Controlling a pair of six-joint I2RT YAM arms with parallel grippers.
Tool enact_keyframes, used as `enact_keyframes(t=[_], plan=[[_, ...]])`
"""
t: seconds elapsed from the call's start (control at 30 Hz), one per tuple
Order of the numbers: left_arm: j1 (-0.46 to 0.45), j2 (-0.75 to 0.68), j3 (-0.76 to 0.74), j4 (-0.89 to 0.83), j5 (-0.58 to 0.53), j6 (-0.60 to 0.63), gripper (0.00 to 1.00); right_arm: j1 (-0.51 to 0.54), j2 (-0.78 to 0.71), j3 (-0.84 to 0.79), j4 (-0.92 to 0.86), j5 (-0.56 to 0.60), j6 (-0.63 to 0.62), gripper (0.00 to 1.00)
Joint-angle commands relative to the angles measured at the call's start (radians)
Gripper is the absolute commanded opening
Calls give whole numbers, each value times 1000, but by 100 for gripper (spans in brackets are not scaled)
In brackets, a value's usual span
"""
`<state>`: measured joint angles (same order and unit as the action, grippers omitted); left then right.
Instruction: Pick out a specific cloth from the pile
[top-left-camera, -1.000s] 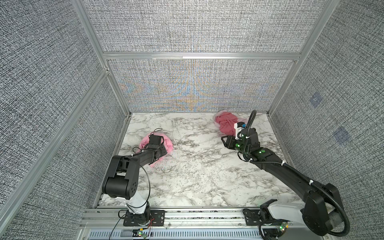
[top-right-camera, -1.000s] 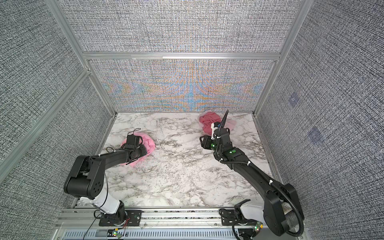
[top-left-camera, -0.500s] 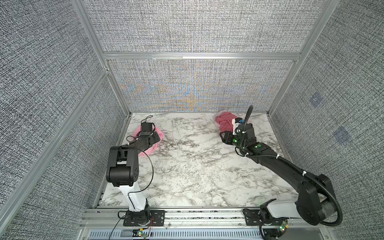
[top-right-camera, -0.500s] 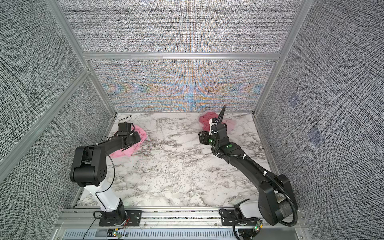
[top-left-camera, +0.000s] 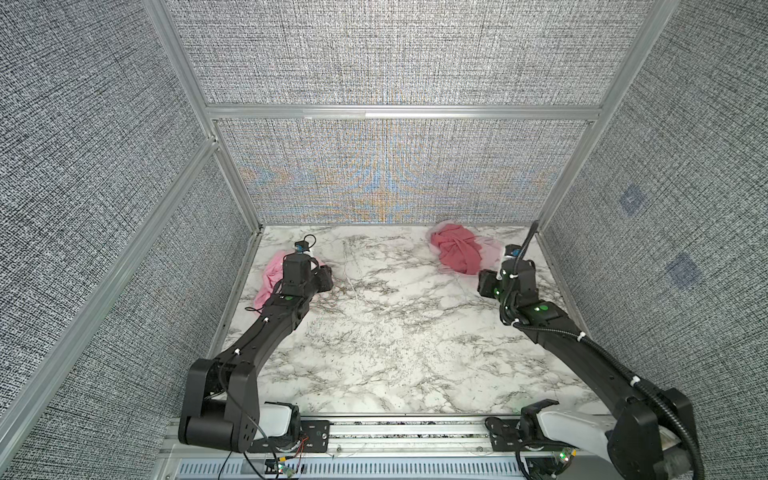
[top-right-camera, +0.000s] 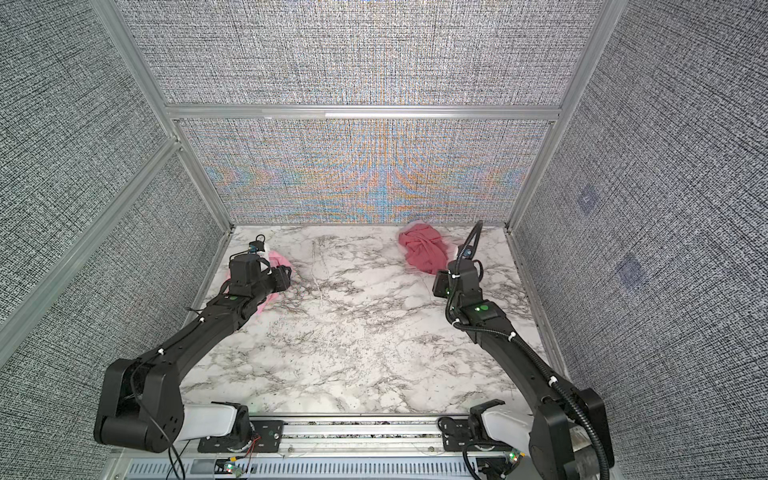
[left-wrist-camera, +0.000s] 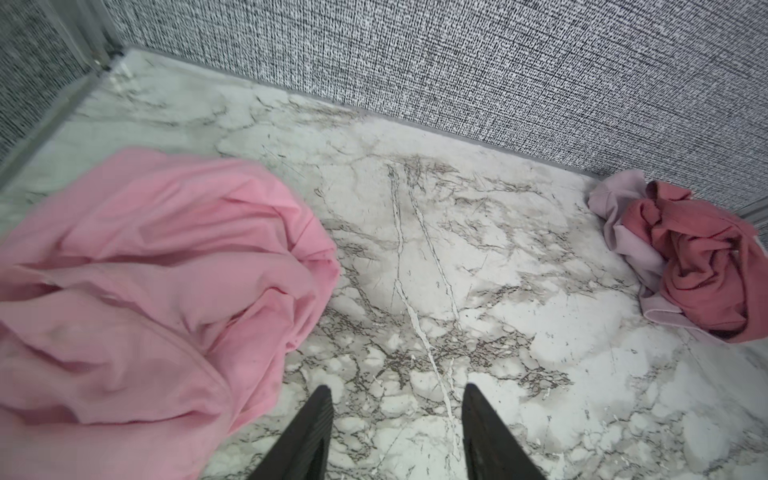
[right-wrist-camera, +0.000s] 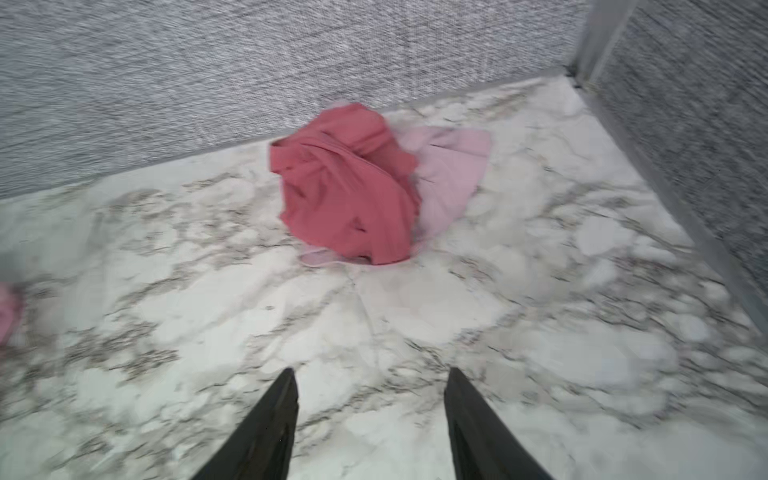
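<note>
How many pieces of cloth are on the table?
3. A bright pink cloth lies on the left; a dark rose cloth sits on a pale pink cloth at the back right. More could hide underneath.

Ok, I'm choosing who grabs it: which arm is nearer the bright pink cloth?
Left. The left arm holds its open jaws right beside the pink cloth. The right arm is across the table from it, jaws open by the darker pile.
</note>
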<state>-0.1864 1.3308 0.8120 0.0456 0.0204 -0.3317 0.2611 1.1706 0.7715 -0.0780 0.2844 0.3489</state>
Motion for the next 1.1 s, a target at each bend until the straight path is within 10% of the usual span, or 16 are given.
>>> enact_keyframes(t=[0.0,0.13,0.47,0.77,1.07], plan=[[0,-39,1,24,-86,24,59,-47,-1,-45,65,89,-31,59],[1,-93,-36,50,-212,72,84,-106,13,-135,154,122,-48,68],[3,-236,-369,469,-554,266,89,-142,14,-302,465,217,-207,78],[22,-95,-590,934,-507,369,90,-169,196,-476,1017,209,-339,81],[44,137,-660,1298,-369,395,91,-253,328,-448,1048,-33,-297,82]])
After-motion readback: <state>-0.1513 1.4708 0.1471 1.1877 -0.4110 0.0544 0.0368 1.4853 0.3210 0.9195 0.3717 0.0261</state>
